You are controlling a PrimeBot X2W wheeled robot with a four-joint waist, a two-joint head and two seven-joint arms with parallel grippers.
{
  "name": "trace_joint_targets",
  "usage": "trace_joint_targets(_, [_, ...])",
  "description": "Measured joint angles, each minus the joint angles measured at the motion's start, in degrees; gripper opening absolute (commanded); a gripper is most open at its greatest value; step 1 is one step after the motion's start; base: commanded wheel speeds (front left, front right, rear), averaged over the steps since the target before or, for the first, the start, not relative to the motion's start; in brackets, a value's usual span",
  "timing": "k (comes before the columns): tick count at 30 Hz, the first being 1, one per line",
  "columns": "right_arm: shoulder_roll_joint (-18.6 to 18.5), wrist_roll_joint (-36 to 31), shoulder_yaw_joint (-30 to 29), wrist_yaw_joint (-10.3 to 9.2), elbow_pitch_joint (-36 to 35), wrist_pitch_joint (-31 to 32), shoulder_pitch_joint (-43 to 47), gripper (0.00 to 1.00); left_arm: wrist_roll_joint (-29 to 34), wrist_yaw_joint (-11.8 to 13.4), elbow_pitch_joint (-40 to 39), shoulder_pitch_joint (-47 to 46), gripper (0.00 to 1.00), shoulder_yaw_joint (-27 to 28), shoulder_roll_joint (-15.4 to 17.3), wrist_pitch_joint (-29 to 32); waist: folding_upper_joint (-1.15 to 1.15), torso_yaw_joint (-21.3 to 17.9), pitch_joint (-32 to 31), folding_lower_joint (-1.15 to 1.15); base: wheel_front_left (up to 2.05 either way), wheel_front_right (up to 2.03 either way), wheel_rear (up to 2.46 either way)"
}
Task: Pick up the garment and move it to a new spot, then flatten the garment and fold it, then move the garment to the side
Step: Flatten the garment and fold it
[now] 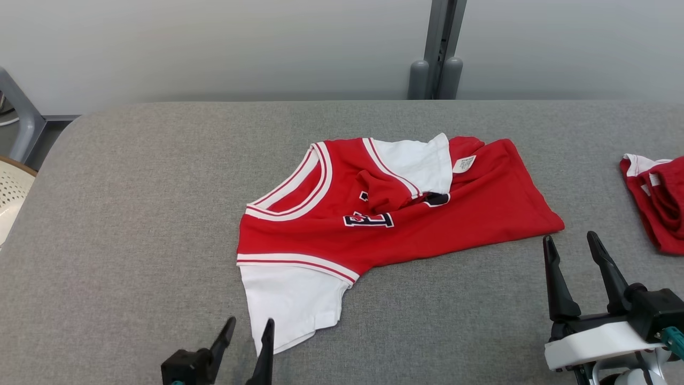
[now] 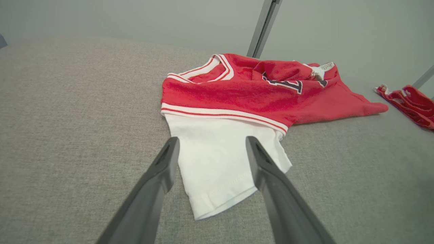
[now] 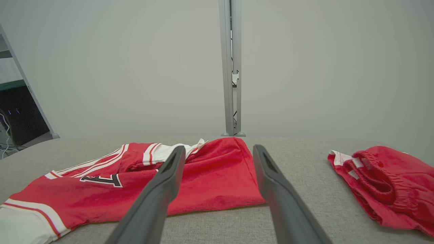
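Closest to me the left claw (image 1: 250, 321) stands with its two dark fingers spread wide and nothing between them, poised at the cuff of the near sleeve (image 1: 288, 299). From its own wrist view the fingers straddle that white cloth, though I cannot tell whether they touch it. Over on the right, the right claw (image 1: 569, 236) is likewise released and empty, its tips just short of the hem corner (image 1: 553, 223). The jersey (image 1: 320, 230) lies rumpled in the middle of the grey worktop (image 1: 133, 214), chest up, with its striped collar (image 1: 299, 187) toward the left. Farther back the far sleeve (image 1: 411, 160) is flopped over the body and the red cloth bunches beneath it, next to a small white label (image 1: 464, 163). I would judge it light, soft and quite limp. It will sag and trail from any single pinch, and the fuzzy worktop will likely drag at it. A firm bite on the near sleeve's seam and another on the hem corner look like the sensible holds. Beyond, at the right edge, lies a second red garment (image 1: 660, 203), well apart, then a grey post (image 1: 438, 48) against the pale wall (image 1: 214, 48).
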Motion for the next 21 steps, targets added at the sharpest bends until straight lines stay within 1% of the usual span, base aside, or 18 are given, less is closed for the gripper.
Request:
trace_joint_targets(4, [0.01,-0.24,-0.15,0.00,0.20,0.00,-0.02,1.00,-0.98,-0.24,0.35,1.37,1.00,-0.90,0.44,5.83,0.00,0.18,0.39,0.00,0.00,0.00,0.00])
trace_joint_targets(7, [0.00,-0.25,-0.19,0.00,0.36,0.00,-0.02,1.00,-2.54,-0.23,1.71,1.63,1.00,-0.87,0.41,8.14,0.00,0.22,0.41,0.00,0.00,0.00,0.00])
trace_joint_targets(12, [0.02,-0.09,0.63,0.00,0.88,0.00,-0.18,1.00,-4.27,0.64,6.08,-0.30,1.00,-0.63,0.33,9.70,0.00,-0.42,0.33,0.00,0.00,0.00,0.00])
trace_joint_targets(21, [0.02,-0.10,0.91,0.00,1.52,0.00,-0.57,1.00,-6.22,1.59,13.37,-4.09,1.00,-0.64,0.20,9.68,0.00,-2.60,0.83,0.00,0.00,0.00,0.00])
